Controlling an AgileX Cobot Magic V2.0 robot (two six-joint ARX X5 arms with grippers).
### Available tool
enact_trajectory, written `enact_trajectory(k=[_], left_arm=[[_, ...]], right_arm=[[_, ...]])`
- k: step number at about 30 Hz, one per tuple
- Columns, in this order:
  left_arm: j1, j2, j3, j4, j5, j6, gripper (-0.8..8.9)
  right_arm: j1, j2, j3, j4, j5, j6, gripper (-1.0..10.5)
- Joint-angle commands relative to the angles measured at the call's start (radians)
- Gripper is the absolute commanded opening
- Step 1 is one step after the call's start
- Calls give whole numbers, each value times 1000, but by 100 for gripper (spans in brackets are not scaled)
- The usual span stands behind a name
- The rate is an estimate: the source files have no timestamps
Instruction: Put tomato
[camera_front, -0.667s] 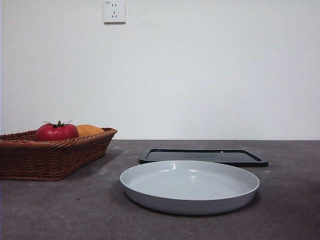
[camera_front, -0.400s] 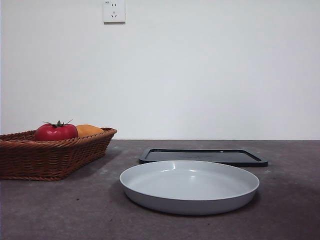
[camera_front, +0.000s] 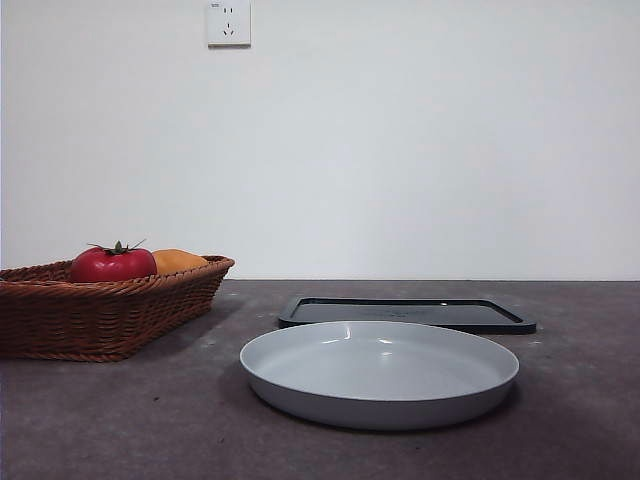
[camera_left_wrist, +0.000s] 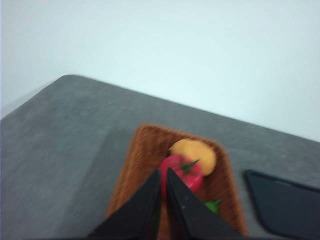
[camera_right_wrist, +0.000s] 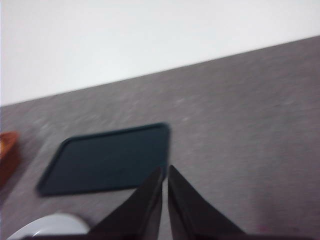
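Front view: unlabelled tomato (camera_front: 112, 264) in basket (camera_front: 100, 318)

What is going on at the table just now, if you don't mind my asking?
Nothing is being handled yet. The tomato lies in the wicker basket beside an orange fruit. The left gripper is held short of the basket, jaws shut and empty. The right gripper, also shut, is held short of the black tray. A grey plate sits in front of that tray.
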Motion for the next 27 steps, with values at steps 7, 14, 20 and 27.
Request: enact_trajectory(k=[7,14,20,27], left_arm=[[-39,303,275,-109,191,-4,16],[-100,512,393,-172,368,6,15],[-186,668,426,-192,516,6,16],[-240,726,426,-226,518,6,35]], right_arm=[[40,301,233,-103,-182,-36,12],[177,478,375,-193,-225,-163,11],[321,602,428,-298,-196,-207,12],[347,631,428,-328,-195,-226,12]])
